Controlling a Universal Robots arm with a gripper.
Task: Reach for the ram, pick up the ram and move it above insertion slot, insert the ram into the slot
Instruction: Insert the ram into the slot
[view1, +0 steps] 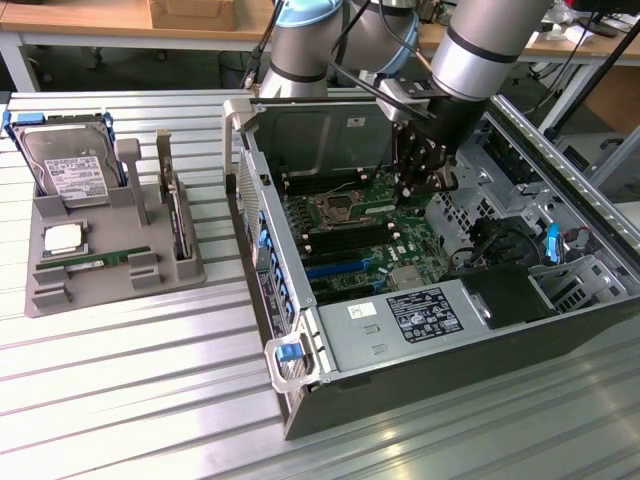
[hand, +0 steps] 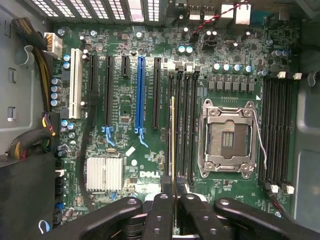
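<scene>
My gripper (hand: 173, 192) is inside the open computer case, shut on the ram (hand: 173, 140). In the wrist view the ram appears edge-on as a thin pale-green line running out from between the fingers (hand: 161, 210). It hangs over the bank of long black memory slots (hand: 186, 125) beside the square metal processor socket (hand: 227, 137), lined up along the slot nearest the expansion sockets. Whether it touches the slot I cannot tell. In the exterior view the gripper (view1: 412, 185) hovers above the motherboard (view1: 350, 225).
A grey holder tray (view1: 110, 275) on the exterior view's left carries a hard drive (view1: 68, 165), a silver processor chip (view1: 62, 238) and another green stick (view1: 95, 262). Case walls (view1: 250, 180), a blue socket (hand: 140, 92), a heatsink (hand: 104, 174) and cable bundles (hand: 30, 140) surround the slots.
</scene>
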